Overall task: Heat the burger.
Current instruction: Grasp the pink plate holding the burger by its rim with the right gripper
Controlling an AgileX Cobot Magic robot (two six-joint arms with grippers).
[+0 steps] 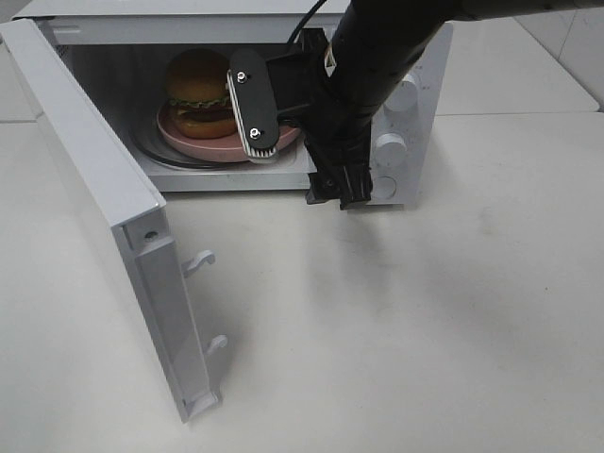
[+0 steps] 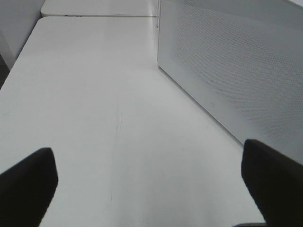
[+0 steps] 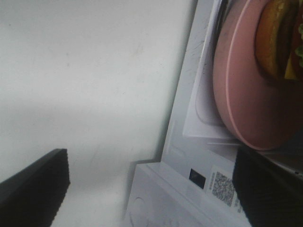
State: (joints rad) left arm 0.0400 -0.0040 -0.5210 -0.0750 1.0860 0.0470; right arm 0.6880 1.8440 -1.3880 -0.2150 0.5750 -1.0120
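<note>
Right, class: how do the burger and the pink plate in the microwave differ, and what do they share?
The burger is tall and domed; the pink plate is wide and flat. The burger is golden-brown with green lettuce; the plate is plain pink. The burger sits on the plate. Both are round and inside the open microwave.

burger point(image 1: 200, 92) | glossy golden-brown domed bun, green lettuce frill, dark patty layers | whole, upright | inside microwave point(image 1: 226, 178) cavity, toward its left rear
</note>
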